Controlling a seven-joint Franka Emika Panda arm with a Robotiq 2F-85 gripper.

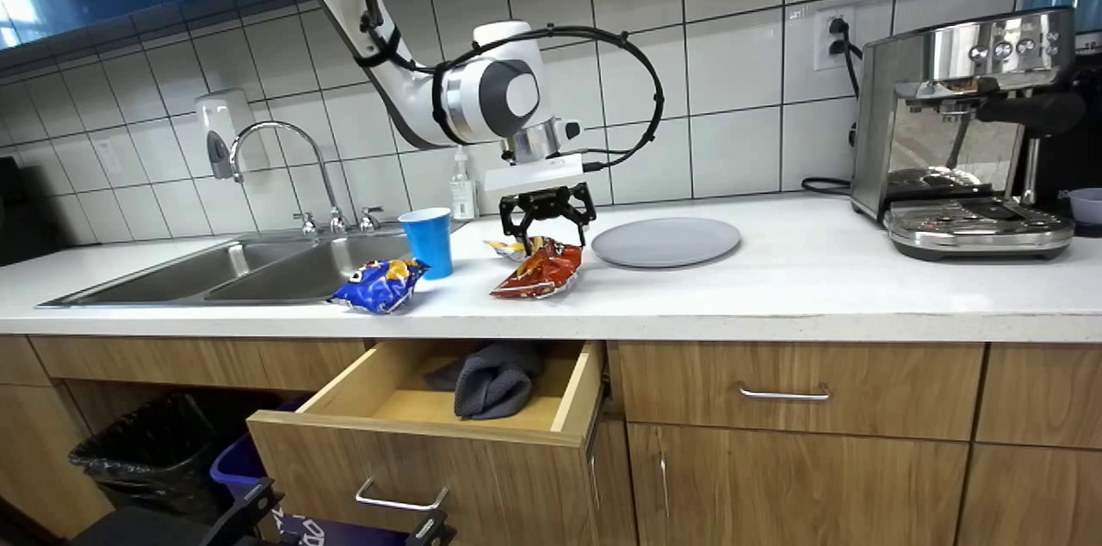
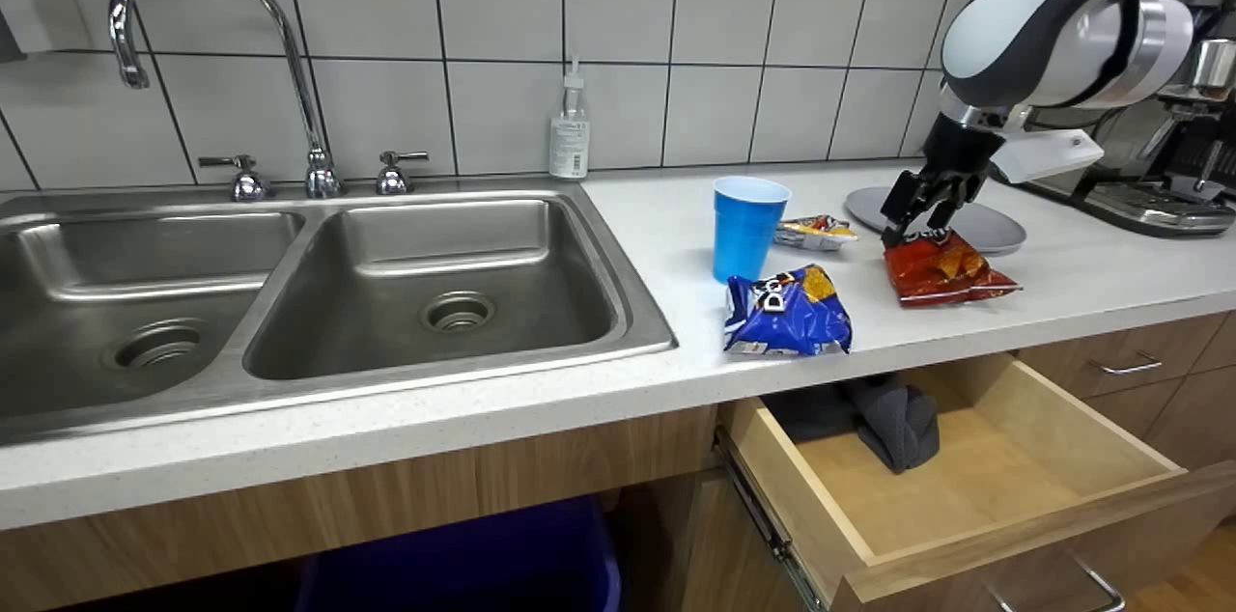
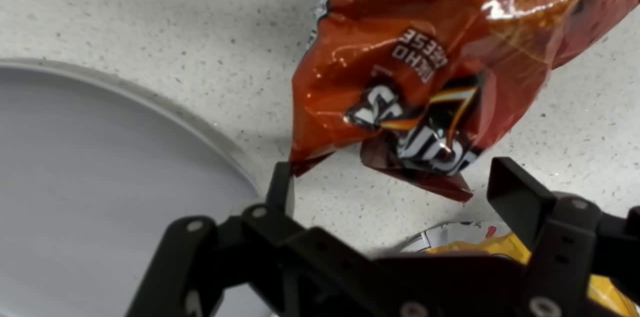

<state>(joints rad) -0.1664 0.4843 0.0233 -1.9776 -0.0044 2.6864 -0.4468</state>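
- The gripper: fingers spread apart at one end of the red chip bag; whether they touch it, I cannot tell.
- The red chip bag: glossy, crinkled, orange-red, marked "NACHO CHEESE" in pale letters; lies toward the front edge of the worktop.
- The grey plate: farther toward the back edge.
- The blue chip bag: near the front edge, beside the sink.
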